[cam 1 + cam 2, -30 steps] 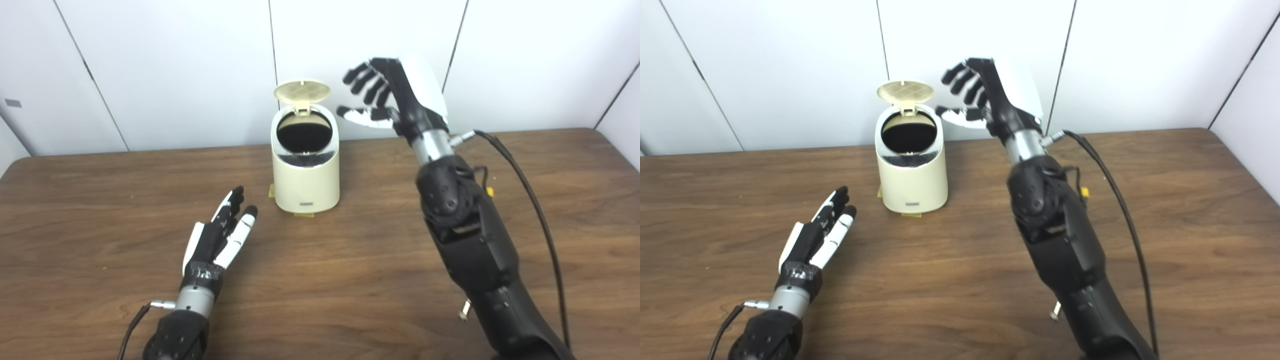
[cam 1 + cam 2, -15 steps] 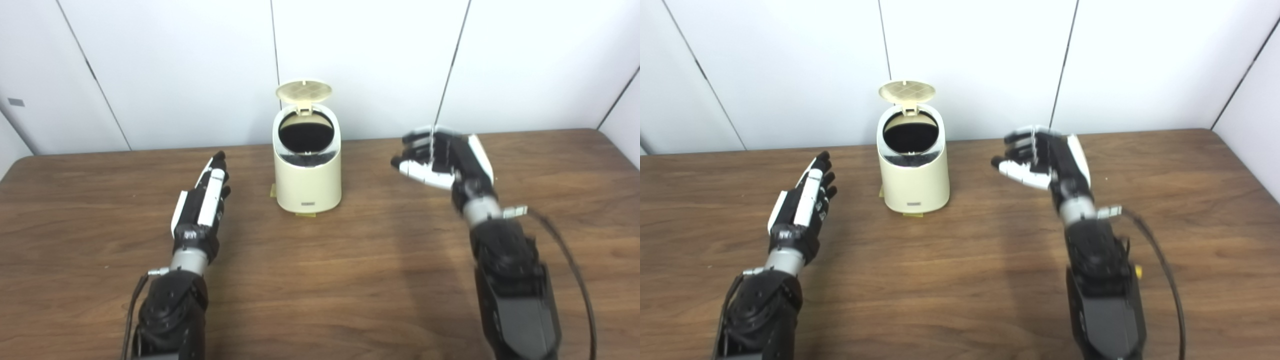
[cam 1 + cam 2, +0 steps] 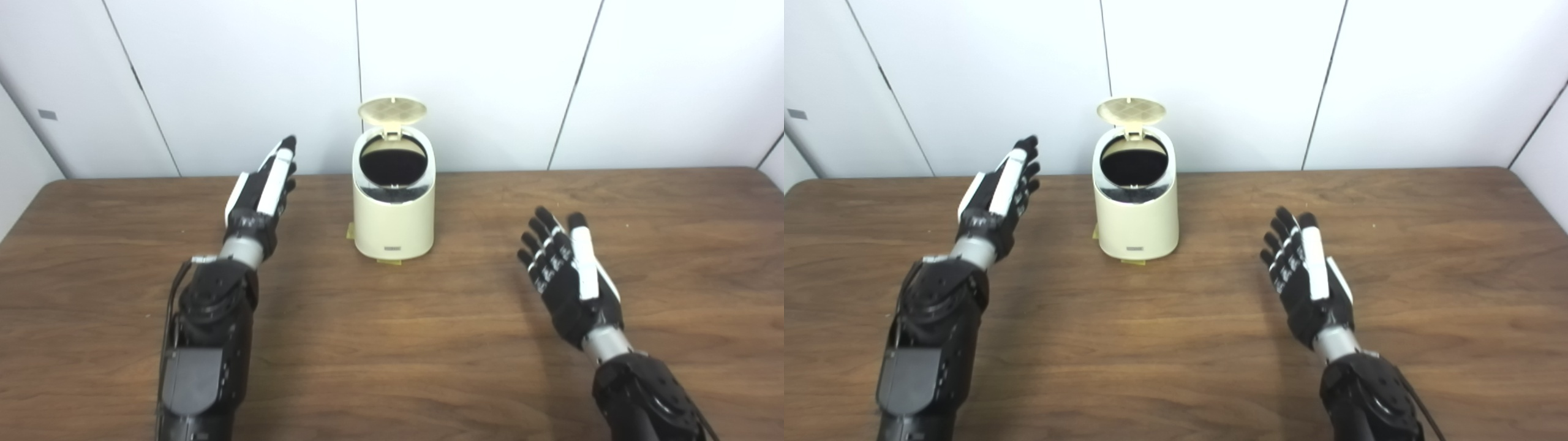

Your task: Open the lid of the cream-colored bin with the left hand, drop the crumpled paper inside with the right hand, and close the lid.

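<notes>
— Where are we here? It does not look like a home to us.

— We think it is a lab or a test room. We see plain white wall panels (image 3: 478, 73) with thin dark seams, and a bare wooden worktop (image 3: 392, 343) pushed against them.

— And on it?

— Only one small cream-colored bin (image 3: 394, 208), with two black robot arms reaching over the worktop.
</notes>
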